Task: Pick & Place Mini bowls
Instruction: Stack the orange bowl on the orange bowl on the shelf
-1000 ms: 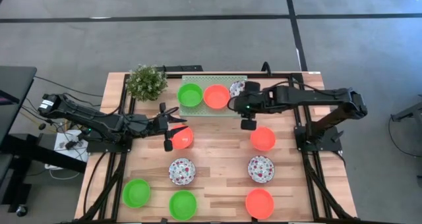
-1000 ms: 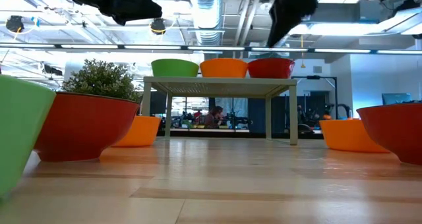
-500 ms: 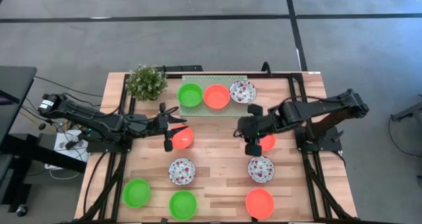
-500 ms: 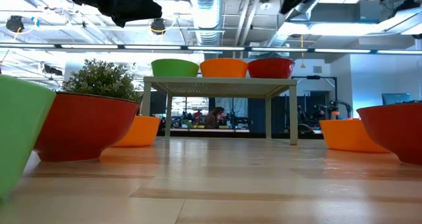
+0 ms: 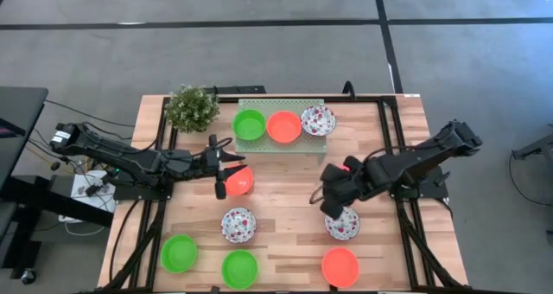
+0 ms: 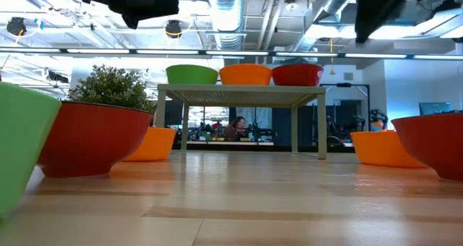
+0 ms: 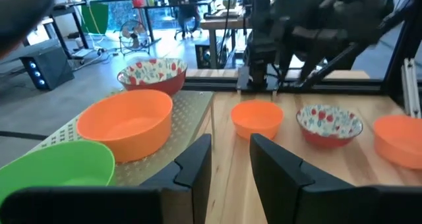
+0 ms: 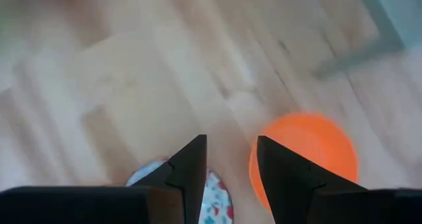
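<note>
On the pale stand (image 5: 278,145) at the bench's (image 5: 285,242) back, green bowl (image 5: 249,124), orange bowl (image 5: 283,126), floral bowl (image 5: 318,119), all empty, seven more bowls on bench, right tool (image 5: 331,209) parted above floral bowl (image 5: 346,226), left tool (image 5: 223,167) parted beside orange bowl (image 5: 239,181).

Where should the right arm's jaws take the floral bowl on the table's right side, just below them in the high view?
On the rim, from above. The floral bowl sits upright and shallow, mouth open upward, so only its thin wall offers a pinch: one jaw inside, one outside. The right gripper hovers over its far-left edge, jaws open, so that edge is probably the shortest drop. The orange bowl stands apart, so probably no clash.
</note>
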`<move>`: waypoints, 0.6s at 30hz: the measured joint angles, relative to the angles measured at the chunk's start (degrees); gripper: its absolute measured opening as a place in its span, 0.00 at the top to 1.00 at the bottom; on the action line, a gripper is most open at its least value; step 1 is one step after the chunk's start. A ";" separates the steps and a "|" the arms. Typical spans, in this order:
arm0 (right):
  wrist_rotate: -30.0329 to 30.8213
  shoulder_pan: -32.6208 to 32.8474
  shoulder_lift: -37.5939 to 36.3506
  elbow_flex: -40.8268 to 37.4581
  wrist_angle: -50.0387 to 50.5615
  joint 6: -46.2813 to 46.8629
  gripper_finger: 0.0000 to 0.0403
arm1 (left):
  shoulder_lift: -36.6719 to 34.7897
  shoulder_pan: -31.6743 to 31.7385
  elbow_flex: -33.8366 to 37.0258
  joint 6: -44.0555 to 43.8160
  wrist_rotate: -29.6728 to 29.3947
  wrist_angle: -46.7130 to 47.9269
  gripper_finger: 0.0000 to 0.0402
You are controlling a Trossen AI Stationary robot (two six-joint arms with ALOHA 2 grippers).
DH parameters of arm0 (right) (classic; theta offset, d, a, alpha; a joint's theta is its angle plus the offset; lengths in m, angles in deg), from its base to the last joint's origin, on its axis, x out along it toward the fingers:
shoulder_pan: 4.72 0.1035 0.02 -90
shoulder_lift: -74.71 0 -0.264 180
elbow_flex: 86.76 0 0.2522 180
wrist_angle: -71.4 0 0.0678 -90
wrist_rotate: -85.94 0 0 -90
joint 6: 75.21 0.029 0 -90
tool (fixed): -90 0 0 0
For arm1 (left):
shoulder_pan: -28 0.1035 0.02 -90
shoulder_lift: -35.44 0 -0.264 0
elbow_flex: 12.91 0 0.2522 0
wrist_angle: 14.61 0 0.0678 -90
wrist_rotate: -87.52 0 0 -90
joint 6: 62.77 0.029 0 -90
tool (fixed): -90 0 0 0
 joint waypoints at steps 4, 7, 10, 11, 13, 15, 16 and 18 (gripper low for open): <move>-1.69 -0.25 0.06 -6.49 -2.51 6.95 0.68 | 0.00 0.09 0.00 0.07 0.05 -2.07 0.74; -2.11 -1.55 0.08 -9.91 -3.34 10.92 0.68 | 0.00 0.09 0.00 0.11 0.06 -2.75 0.74; -2.07 -3.84 0.08 -12.34 -4.53 14.91 0.68 | 0.00 0.09 0.00 0.17 0.04 -3.17 0.74; -2.11 -4.48 0.10 -12.89 -4.76 16.01 0.68 | 0.00 0.09 0.00 0.17 0.04 -3.70 0.74; -2.11 -5.64 0.03 -13.72 -6.76 17.36 0.68 | 0.00 0.09 0.00 0.19 0.04 -4.37 0.74; -2.64 -6.63 0.02 -15.17 -9.97 16.36 0.68 | 0.00 0.09 0.00 0.19 0.03 -4.36 0.74; -3.58 -7.13 0.04 -15.98 -11.84 15.32 0.68 | 0.00 0.09 0.00 0.18 0.02 -4.37 0.74; -5.11 -7.91 0.04 -17.36 -15.56 13.88 0.68 | 0.00 0.09 0.00 0.19 0.02 -4.37 0.74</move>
